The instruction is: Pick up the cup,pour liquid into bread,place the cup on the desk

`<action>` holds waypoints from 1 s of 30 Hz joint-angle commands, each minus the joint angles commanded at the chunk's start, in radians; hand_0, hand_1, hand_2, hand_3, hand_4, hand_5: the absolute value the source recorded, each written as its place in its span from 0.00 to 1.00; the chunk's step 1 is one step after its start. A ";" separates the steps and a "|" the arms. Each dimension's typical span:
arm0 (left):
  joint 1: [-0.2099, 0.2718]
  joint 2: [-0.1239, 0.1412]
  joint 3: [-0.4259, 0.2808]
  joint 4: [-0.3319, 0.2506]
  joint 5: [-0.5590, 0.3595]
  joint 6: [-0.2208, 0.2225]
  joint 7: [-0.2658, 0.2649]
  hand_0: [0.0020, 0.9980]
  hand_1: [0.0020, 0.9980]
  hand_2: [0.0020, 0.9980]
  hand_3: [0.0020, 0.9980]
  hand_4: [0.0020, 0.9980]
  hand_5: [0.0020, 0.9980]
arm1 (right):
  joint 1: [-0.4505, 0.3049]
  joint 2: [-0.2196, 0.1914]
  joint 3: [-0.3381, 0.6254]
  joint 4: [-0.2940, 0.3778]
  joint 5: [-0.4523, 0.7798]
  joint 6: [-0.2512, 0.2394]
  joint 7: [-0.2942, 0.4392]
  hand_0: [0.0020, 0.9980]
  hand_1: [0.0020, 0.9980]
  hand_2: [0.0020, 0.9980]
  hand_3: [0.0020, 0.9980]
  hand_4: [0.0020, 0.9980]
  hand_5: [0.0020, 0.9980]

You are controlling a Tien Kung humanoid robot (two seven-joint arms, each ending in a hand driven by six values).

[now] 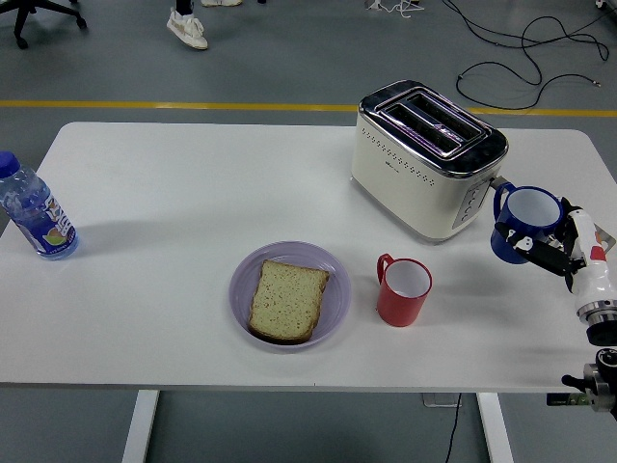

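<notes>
A blue cup (525, 223) with a white inside is upright at the table's right side, just right of the toaster, well above the tabletop. My right hand (551, 251) is shut on it, black fingers (542, 247) wrapped around its near wall. A slice of bread (287, 299) lies on a lilac plate (334, 284) at the table's front middle. No left arm shows.
A red mug (403, 290) stands just right of the plate. A cream toaster (424, 158) sits at the back right, close to the blue cup. A water bottle (35, 212) stands at the left edge. A person's shoe (186, 26) shows on the floor beyond.
</notes>
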 joint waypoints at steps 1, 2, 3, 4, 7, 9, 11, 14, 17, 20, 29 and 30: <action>0.001 0.000 0.000 0.000 0.000 0.000 0.000 0.66 0.70 0.72 0.61 0.35 0.95 | -0.005 0.006 -0.005 -0.010 -0.002 -0.006 0.020 0.36 0.35 0.51 0.55 0.61 0.00; 0.001 0.000 0.001 0.000 0.000 -0.001 0.000 0.66 0.70 0.72 0.61 0.35 0.95 | -0.009 0.011 -0.008 -0.018 -0.003 -0.011 0.040 0.36 0.35 0.51 0.55 0.61 0.00; 0.001 0.000 0.001 0.000 0.000 -0.001 0.000 0.66 0.70 0.72 0.61 0.35 0.95 | -0.011 0.014 -0.009 -0.022 -0.004 -0.014 0.050 0.36 0.35 0.51 0.55 0.61 0.00; 0.001 0.000 0.001 0.000 0.000 -0.001 0.000 0.66 0.70 0.72 0.61 0.35 0.95 | -0.014 0.018 -0.010 -0.026 -0.006 -0.017 0.061 0.37 0.35 0.51 0.55 0.61 0.00; 0.001 0.000 0.005 0.000 -0.005 -0.001 0.000 0.66 0.70 0.72 0.61 0.35 0.95 | -0.018 0.025 -0.014 -0.045 -0.013 -0.015 0.074 0.37 0.35 0.51 0.55 0.61 0.00; 0.000 0.001 0.009 0.000 -0.008 -0.001 -0.001 0.66 0.70 0.72 0.61 0.35 0.95 | -0.023 0.030 -0.014 -0.059 -0.026 -0.014 0.074 0.37 0.35 0.51 0.55 0.61 0.00; 0.000 0.001 0.012 0.000 -0.012 -0.001 -0.001 0.66 0.70 0.72 0.61 0.35 0.95 | -0.027 0.033 -0.015 -0.068 -0.030 -0.013 0.073 0.38 0.36 0.51 0.55 0.61 0.00; 0.000 0.001 0.014 0.000 -0.016 0.000 -0.002 0.66 0.70 0.72 0.61 0.35 0.95 | -0.033 0.040 -0.015 -0.084 -0.037 -0.011 0.073 0.38 0.36 0.51 0.55 0.61 0.00; 0.000 0.001 0.014 0.000 -0.015 0.000 -0.002 0.66 0.70 0.72 0.61 0.35 0.95 | -0.040 0.052 -0.010 -0.100 -0.041 -0.010 0.077 0.38 0.37 0.52 0.55 0.61 0.00; 0.000 0.001 0.016 0.000 -0.015 0.000 -0.001 0.66 0.70 0.72 0.61 0.35 0.95 | -0.048 0.059 -0.012 -0.114 -0.035 -0.010 0.085 0.38 0.37 0.52 0.55 0.61 0.00; 0.001 -0.002 0.024 0.000 -0.010 -0.001 0.000 0.66 0.70 0.72 0.61 0.35 0.95 | -0.064 0.087 0.005 -0.151 -0.010 -0.019 0.107 0.39 0.39 0.54 0.55 0.60 0.00; 0.001 -0.002 0.024 0.000 -0.009 -0.001 0.000 0.66 0.70 0.72 0.61 0.35 0.95 | -0.064 0.089 0.005 -0.155 -0.010 -0.020 0.109 0.39 0.39 0.54 0.55 0.60 0.00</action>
